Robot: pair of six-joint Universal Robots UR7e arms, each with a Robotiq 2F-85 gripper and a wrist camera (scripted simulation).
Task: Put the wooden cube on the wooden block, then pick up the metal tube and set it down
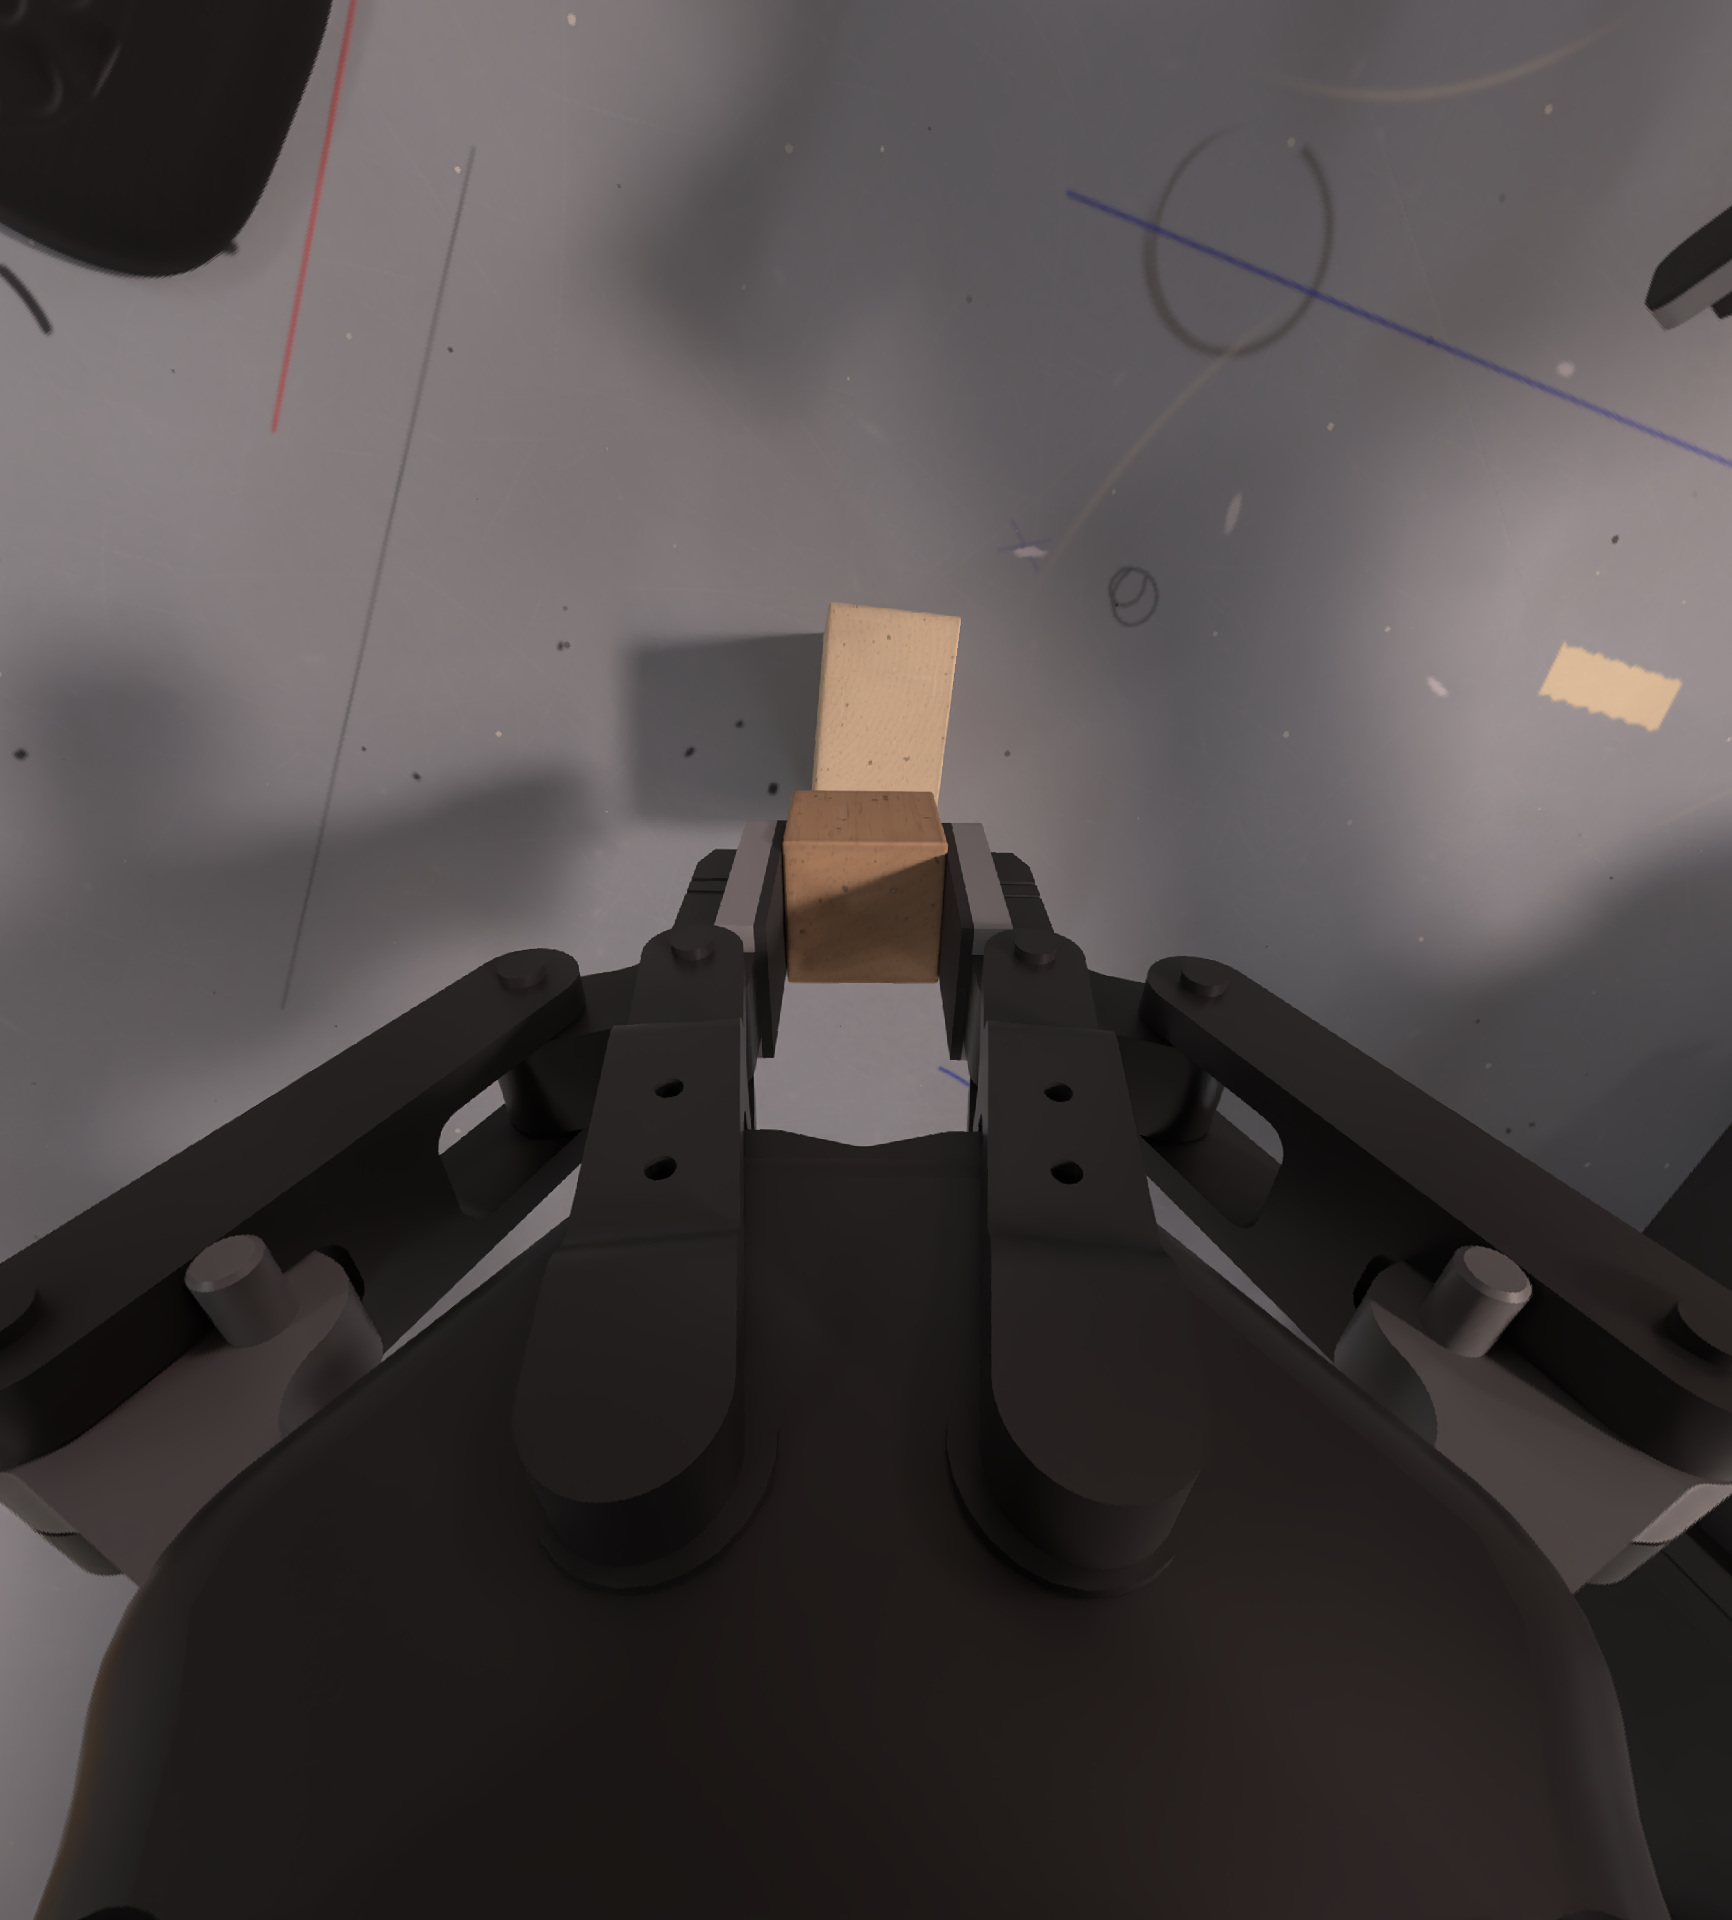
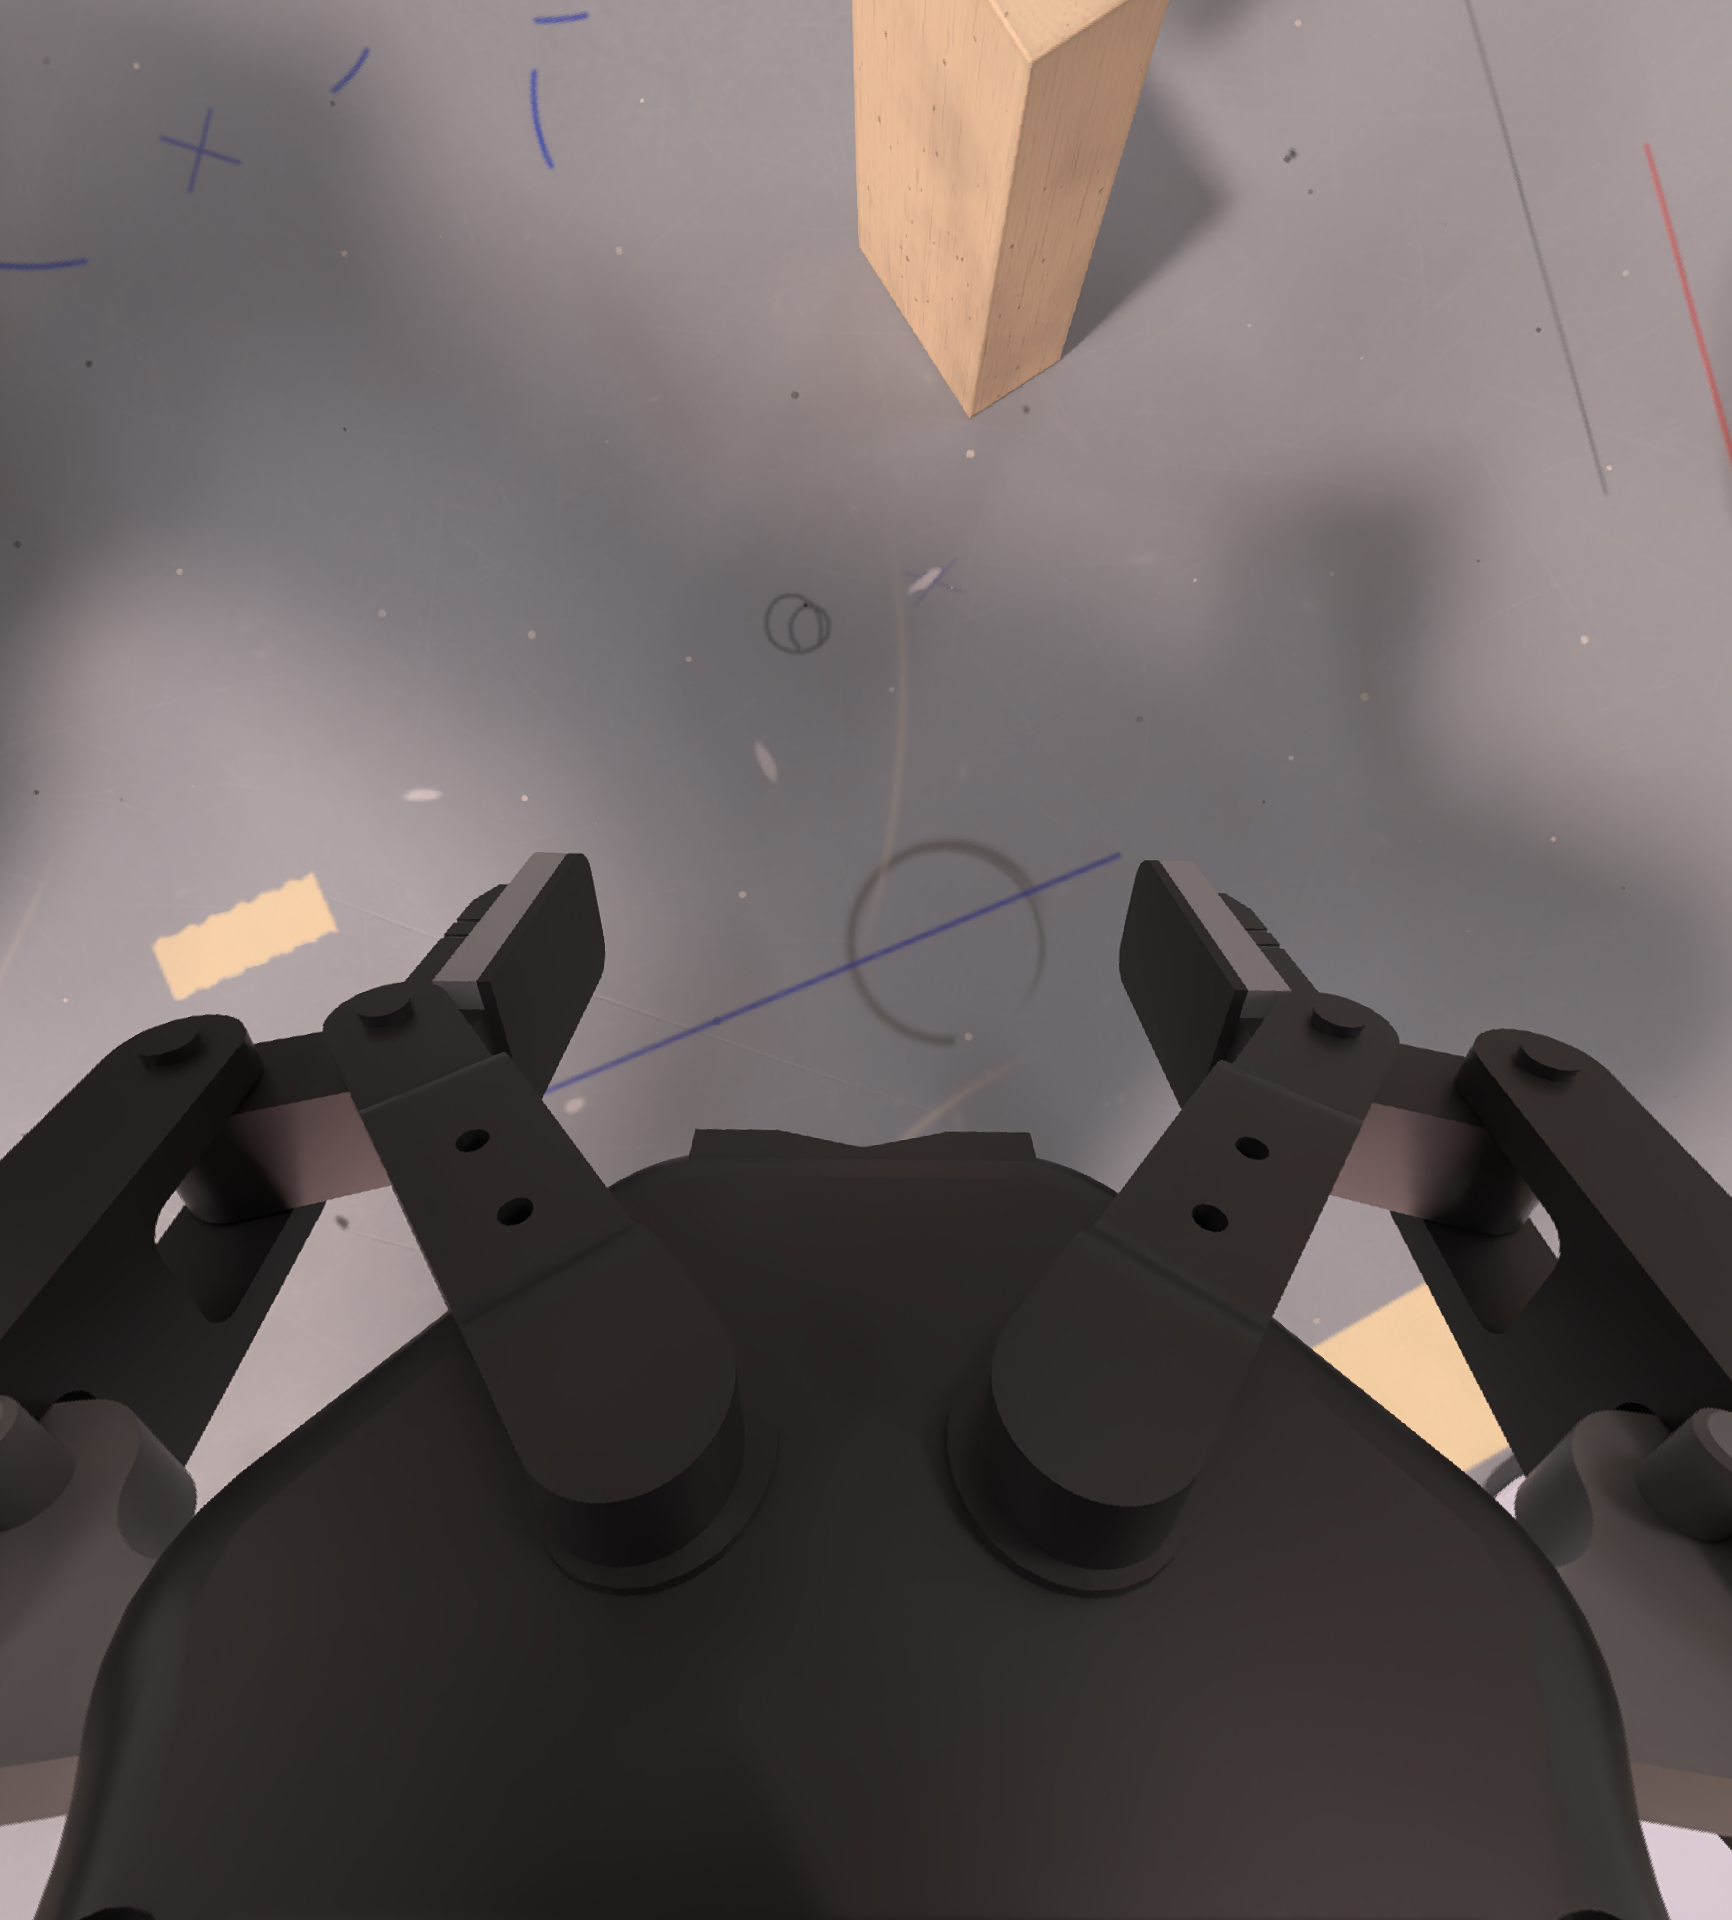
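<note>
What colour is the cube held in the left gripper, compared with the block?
The wooden cube is mid-brown, darker than the pale beige wooden block; the left wrist view shows it best.

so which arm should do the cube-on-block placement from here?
Left. The left claw is shut on the wooden cube, with the wooden block standing just beyond it. The right claw is open and empty over bare table.
</note>
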